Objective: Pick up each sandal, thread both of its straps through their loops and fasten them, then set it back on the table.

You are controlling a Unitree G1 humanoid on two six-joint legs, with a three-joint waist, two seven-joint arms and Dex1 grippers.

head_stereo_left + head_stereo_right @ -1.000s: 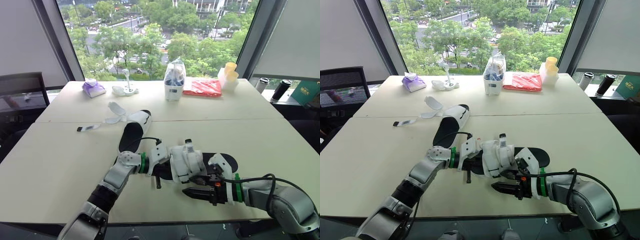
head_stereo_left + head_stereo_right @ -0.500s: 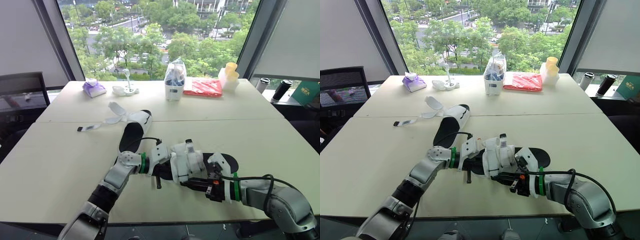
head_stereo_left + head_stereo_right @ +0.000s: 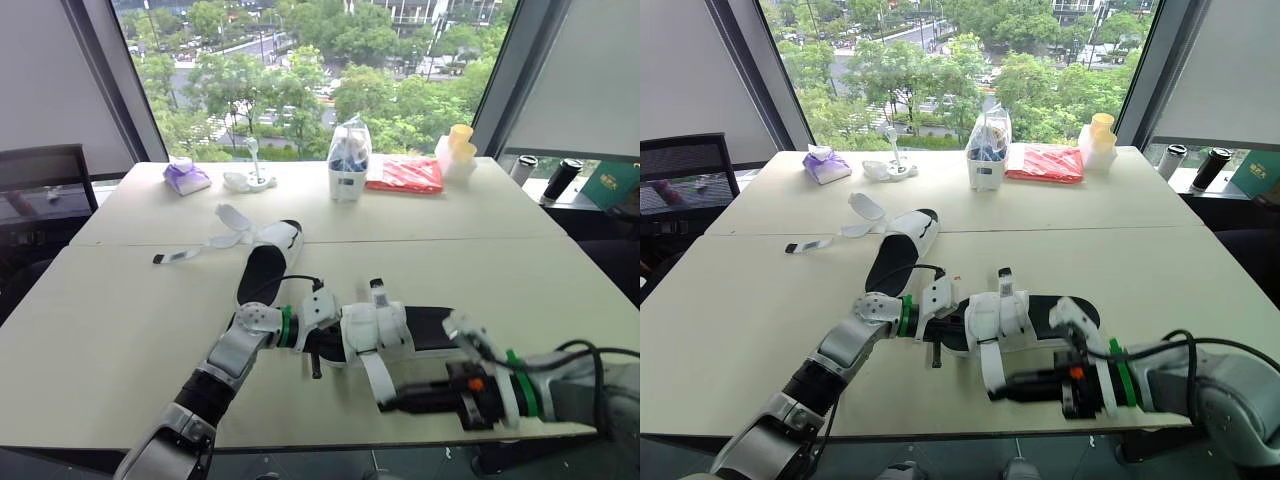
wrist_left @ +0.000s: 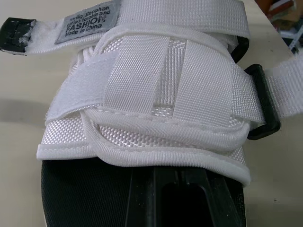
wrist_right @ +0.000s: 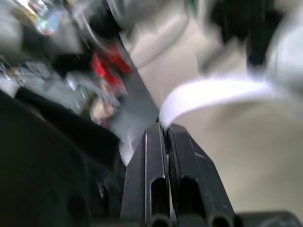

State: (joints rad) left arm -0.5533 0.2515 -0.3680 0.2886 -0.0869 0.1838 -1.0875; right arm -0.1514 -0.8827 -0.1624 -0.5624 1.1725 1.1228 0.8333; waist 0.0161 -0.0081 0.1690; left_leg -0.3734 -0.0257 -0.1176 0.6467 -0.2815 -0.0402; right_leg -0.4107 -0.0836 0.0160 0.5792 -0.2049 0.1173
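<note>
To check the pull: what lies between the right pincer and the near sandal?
A white strap runs from the near sandal to the right pincer, shut on its end; the right eye view shows it.

R gripper [image 5: 164,126], 2 black fingers pinched on white strap [image 5: 213,92] end; strap arcs over beige table [image 5: 232,146].

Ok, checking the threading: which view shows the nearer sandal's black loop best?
The left wrist view: the black loop is close up, the white strap running from it. In the eye views it is too small to tell; the strap stretches to the right gripper. The right wrist view shows the strap's end pinched.
</note>
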